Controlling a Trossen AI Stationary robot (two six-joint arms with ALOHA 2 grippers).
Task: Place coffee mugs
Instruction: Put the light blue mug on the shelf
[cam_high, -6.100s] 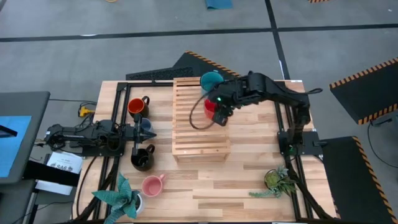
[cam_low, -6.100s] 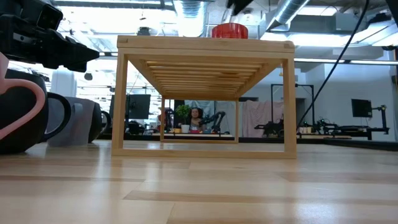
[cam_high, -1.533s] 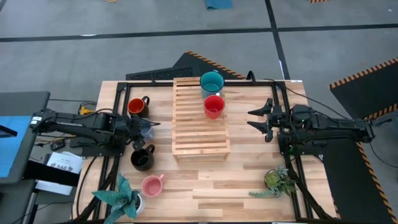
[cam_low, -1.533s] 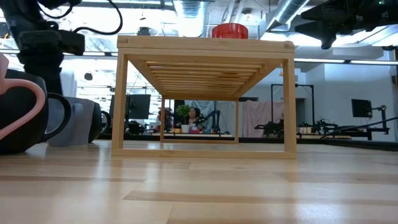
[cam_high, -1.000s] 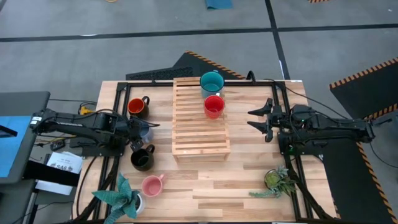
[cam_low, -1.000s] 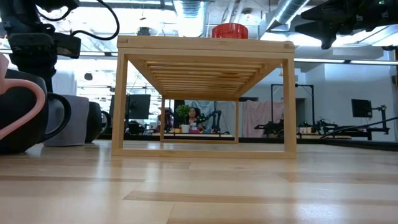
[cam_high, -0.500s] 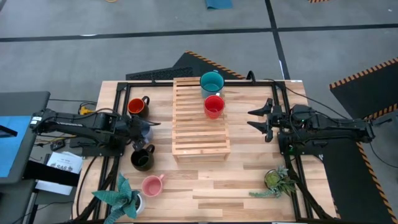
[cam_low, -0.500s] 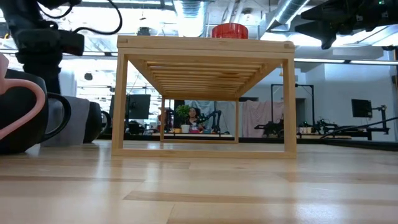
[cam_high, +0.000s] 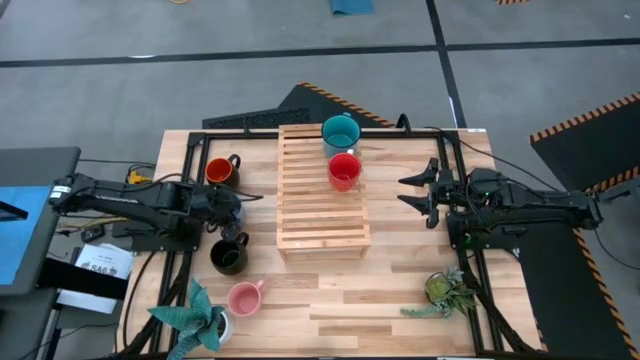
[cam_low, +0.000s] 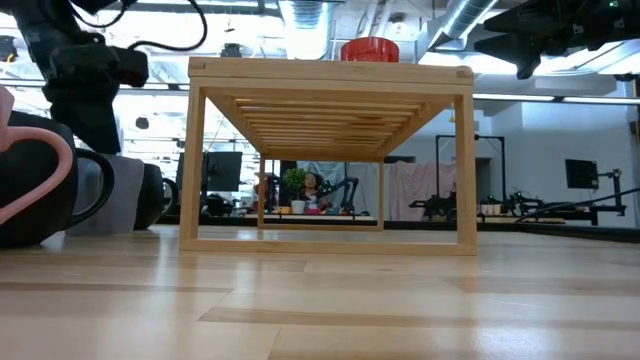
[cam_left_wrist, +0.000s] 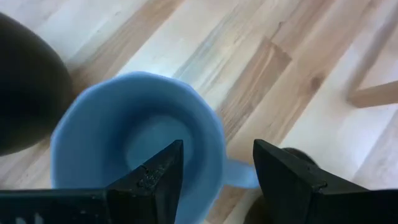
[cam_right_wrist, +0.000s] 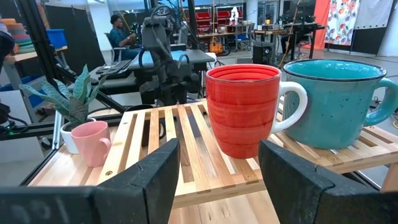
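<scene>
Tabletop (cam_high: 400, 290) of pale planks carries everything, and on it stands a slatted wooden rack (cam_high: 322, 195) like a low bench, open underneath. Two mugs already sit at its far end: a speckled teal mug (cam_high: 340, 131) and, just beside it, a ribbed red mug (cam_high: 343, 170), both glossy ceramic with looped handles.

Off the rack's left side wait the others: the black mug with orange inside (cam_high: 221, 171), the all-black mug (cam_high: 229, 255), the pink mug (cam_high: 245, 297) near a spiky potted plant (cam_high: 200, 318), and between the two dark ones the grey-blue mug (cam_left_wrist: 134, 143), smooth and rounded, handle pointing away from the arm.

The left gripper (cam_high: 238, 205) hangs directly over that grey-blue mug, fingers spread, one finger above the hollow and the other outside the wall by the handle. It has not pinched anything. To do this well, I'd say it should drop so the wall sits deep between the fingers, clamp beside the handle rather than on it, and lift straight up, since the dark neighbours stand close.

The right gripper (cam_high: 425, 193) waits well apart at the rack's right side, fingers wide and empty, facing the placed mugs.
</scene>
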